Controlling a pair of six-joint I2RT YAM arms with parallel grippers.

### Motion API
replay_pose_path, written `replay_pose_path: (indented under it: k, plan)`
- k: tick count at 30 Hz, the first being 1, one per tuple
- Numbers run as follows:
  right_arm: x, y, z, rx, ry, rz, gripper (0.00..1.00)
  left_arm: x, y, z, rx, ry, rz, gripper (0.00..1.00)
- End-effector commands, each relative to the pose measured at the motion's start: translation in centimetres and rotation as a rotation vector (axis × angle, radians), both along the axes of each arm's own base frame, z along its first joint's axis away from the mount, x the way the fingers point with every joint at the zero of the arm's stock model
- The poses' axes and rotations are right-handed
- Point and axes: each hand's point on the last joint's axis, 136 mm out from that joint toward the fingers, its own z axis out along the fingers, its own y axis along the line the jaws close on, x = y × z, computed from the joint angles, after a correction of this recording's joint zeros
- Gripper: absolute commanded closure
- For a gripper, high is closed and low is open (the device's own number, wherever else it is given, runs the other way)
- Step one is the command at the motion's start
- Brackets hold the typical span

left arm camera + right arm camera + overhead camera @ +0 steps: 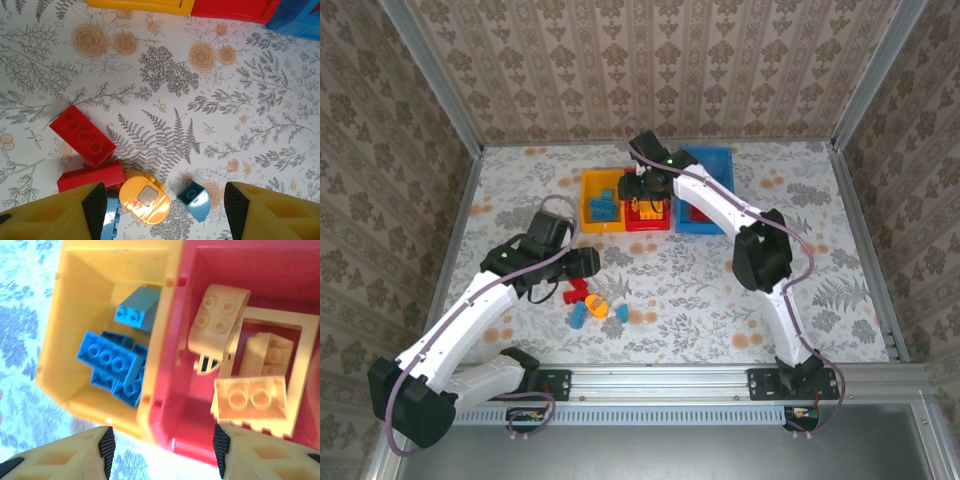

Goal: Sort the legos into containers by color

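Top external: legos (597, 307) lie on floral tabletop (700, 290) between damask-patterned walls (650, 70).

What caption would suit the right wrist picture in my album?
Open right gripper above the yellow bin of blue bricks and the red bin of yellow bricks.

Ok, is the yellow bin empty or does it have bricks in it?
Not empty. The yellow bin holds a pile of blue bricks, plain in the right wrist view.
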Motion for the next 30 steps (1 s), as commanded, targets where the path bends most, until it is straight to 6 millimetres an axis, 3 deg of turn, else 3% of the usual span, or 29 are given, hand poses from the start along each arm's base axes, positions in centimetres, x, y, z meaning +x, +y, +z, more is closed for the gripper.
replay_pose_path:
  k: [1,4,9,13,18,25,30]
  plan:
    - [-1.9,0.5,5.8,0.021,-0.177,0.077,0.42,-1.1,1.0,-0.9,0.04,0.059,0.014,0.34]
    - [-5.1,2.7,6.0,0.034,-0.229,0.223,0.4,-1.6,2.7,-0.7,0.087,0.056,0.07,0.37]
    - [-11.2,6.8,2.5,0.028,-0.171,0.452,0.37,-2.9,5.8,-0.5,0.128,0.064,0.226,0.42]
    - [-13.6,8.7,0.0,-0.009,-0.151,0.525,0.33,-4.1,6.3,0.0,0.079,0.053,0.256,0.45]
    - [-16.3,11.4,-4.6,-0.112,-0.05,0.608,0.31,-5.9,9.1,1.7,0.085,-0.024,0.346,0.49]
    - [-17.3,14.6,-7.8,-0.175,-0.027,0.619,0.25,-7.4,10.6,3.9,0.032,-0.103,0.387,0.49]
    - [-16.3,15.6,-10.1,-0.217,-0.001,0.568,0.26,-8.3,10.7,4.4,0.025,-0.106,0.361,0.49]
